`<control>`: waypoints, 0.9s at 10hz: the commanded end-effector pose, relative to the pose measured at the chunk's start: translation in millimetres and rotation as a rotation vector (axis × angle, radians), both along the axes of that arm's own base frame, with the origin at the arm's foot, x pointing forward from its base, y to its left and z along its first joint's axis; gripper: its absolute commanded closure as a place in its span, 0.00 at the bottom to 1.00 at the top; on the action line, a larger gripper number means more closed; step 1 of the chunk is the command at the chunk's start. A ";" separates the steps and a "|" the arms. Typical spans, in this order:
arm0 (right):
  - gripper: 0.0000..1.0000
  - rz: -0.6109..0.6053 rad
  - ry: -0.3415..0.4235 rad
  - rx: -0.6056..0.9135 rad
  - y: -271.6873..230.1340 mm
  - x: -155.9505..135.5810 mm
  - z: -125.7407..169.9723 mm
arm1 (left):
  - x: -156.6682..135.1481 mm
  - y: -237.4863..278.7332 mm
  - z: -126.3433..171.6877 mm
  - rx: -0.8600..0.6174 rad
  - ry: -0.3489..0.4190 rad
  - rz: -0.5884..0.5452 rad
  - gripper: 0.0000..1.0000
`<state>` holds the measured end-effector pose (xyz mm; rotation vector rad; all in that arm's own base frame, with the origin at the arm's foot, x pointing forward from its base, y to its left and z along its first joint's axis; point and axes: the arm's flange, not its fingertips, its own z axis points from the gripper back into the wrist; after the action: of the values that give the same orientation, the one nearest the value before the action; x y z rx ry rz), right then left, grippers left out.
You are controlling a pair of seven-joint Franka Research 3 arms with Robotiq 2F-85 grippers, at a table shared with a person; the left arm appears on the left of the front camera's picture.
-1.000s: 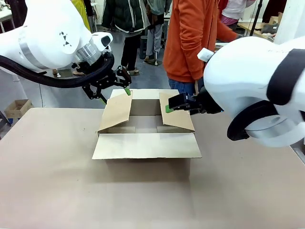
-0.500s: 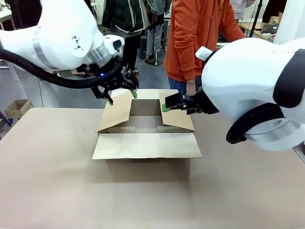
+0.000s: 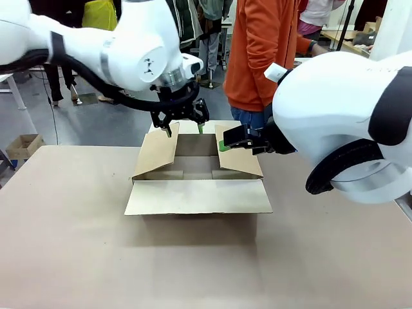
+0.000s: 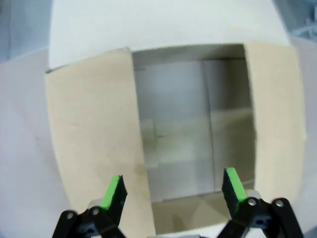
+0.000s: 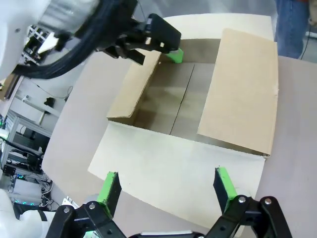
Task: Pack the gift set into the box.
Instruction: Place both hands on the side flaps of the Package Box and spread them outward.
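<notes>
Table [image 3: 77, 251]: smooth, matte beige top that carries the box.
Box [image 3: 198, 196]: brown corrugated cardboard carton, wider than tall, standing open at the table's middle. Its near flap is folded out flat and its far flap lies back. The two side flaps slant upward. Inside, the plain cardboard floor with its centre seam shows.
Right gripper [image 3: 225, 143]: black fingers with green pads, spread wide apart and holding nothing. It hangs in the air well clear of the box's right side flap; no pad touches the flap. The right wrist view [image 5: 166, 186] looks down over the whole box.
Left gripper [image 3: 185, 129]: jaws also spread and holding nothing, pointing down over the box's far edge. In the left wrist view [image 4: 173, 188], one finger is over a side flap and the other over the opening.
Person [image 3: 257, 58]: orange top, standing just behind the box.
</notes>
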<state>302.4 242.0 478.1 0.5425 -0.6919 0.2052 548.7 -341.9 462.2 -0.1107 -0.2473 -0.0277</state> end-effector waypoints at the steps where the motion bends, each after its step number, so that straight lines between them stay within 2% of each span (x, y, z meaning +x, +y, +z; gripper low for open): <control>1: 0.00 -0.008 -0.006 0.013 -0.1 1.3 0.0 | 22.3 -25.3 4.8 0.101 0.066 0.109 0.00; 4: 0.00 -0.008 -0.006 0.013 -0.1 1.3 0.0 | 28.8 -20.3 -26.9 0.219 0.062 0.176 0.00; 5: 0.00 -0.008 -0.006 0.013 -0.1 1.3 0.0 | 30.2 -16.9 -33.8 0.274 0.032 0.191 0.00; 9: 0.00 -0.008 -0.006 0.013 -0.1 1.3 0.0 | 31.1 -4.3 -41.9 0.350 0.032 0.164 0.00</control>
<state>302.4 242.0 478.0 0.5424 -0.6918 0.2051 580.1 -348.5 417.3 0.2306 -0.2075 0.0909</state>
